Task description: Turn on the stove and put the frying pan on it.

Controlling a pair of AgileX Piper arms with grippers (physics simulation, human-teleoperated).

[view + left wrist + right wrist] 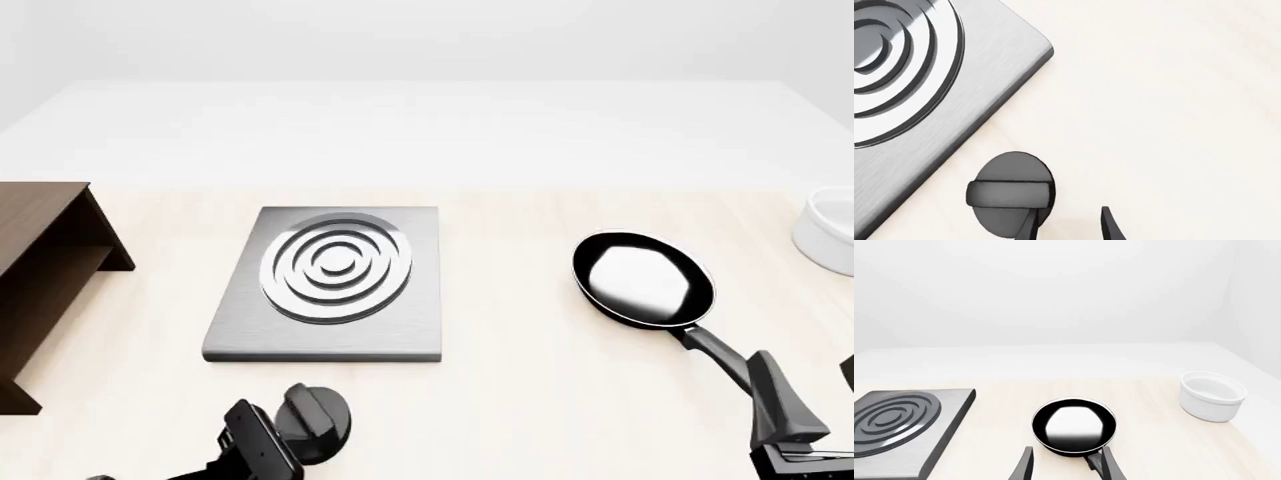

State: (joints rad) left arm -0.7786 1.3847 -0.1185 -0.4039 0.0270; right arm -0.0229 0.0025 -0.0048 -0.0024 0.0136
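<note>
The pale wooden table [534, 400] carries everything, with a dark brown cabinet [40, 270] standing at its left edge in the front view. The stove [330, 283], a flat grey slab with a burner of concentric silver rings, lies left of the middle, flat on the table and clear of the cabinet. Its black knob [316, 420] sits apart from the slab, just off the near edge, with its raised grip bar lying across it in the left wrist view. The frying pan [643, 280] rests on the table to the right of the stove, well apart from it, its glossy inside facing up and its long handle [714, 352] running toward the near right corner. A white bowl [830, 232] stands at the far right edge, beyond the pan. The left tool [1069, 226] hovers over the knob with its fingers parted, one fingertip crossing the knob's near rim in the wrist view; whether it touches cannot be told. The right tool [1066, 465] is spread, with the handle by its right finger, not closed on it.
</note>
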